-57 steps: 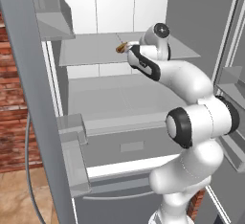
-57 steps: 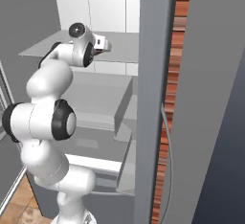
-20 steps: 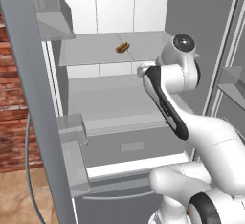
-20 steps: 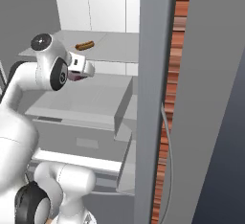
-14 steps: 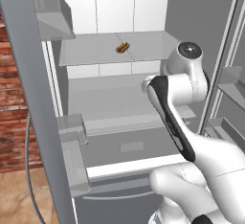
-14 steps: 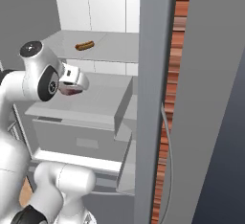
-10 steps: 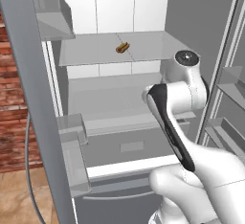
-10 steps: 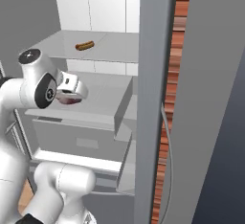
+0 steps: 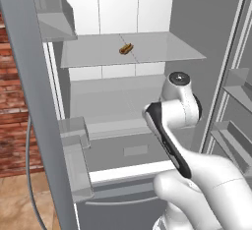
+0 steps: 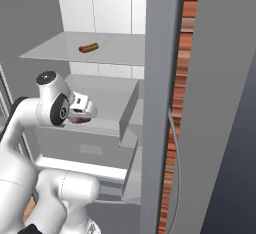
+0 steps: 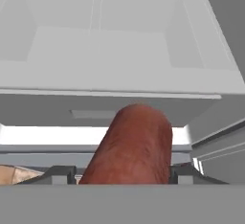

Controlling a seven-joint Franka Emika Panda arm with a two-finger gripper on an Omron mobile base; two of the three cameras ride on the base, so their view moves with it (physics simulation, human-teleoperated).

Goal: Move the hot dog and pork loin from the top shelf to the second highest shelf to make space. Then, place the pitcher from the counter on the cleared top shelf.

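Open fridge door (image 9: 29,101), left edge of the left base view: its lower end is cut off by the frame.

Top shelf (image 9: 88,57): seen in both base views. One hot dog (image 9: 126,49) is lying on it, small in the frame, its long axis set at a diagonal across the shelf; in the right base view the same hot dog (image 10: 88,47) reads as nearly level. Its position is unchanged from the picture taken 2.9 s ago.

Second highest shelf (image 9: 98,101): a bare grey surface below the top shelf, partly covered by the arm in the left base view.

Gripper (image 10: 82,115): in the left base view it is hidden behind the arm's own wrist. In the right base view it is seen in front of the second highest shelf. It has been lowered from top-shelf height, where it stood 2.9 s ago, and drawn back out of the fridge.

Pork loin (image 11: 129,149): a reddish-brown rounded piece, pinched between the dark finger tips (image 11: 60,174), its long axis running away from the camera along the gripper, its rounded end pointed at the drawer front. In the right base view only a dark sliver of it (image 10: 77,119) is visible under the gripper. Its lower part is cut off in the hand view.
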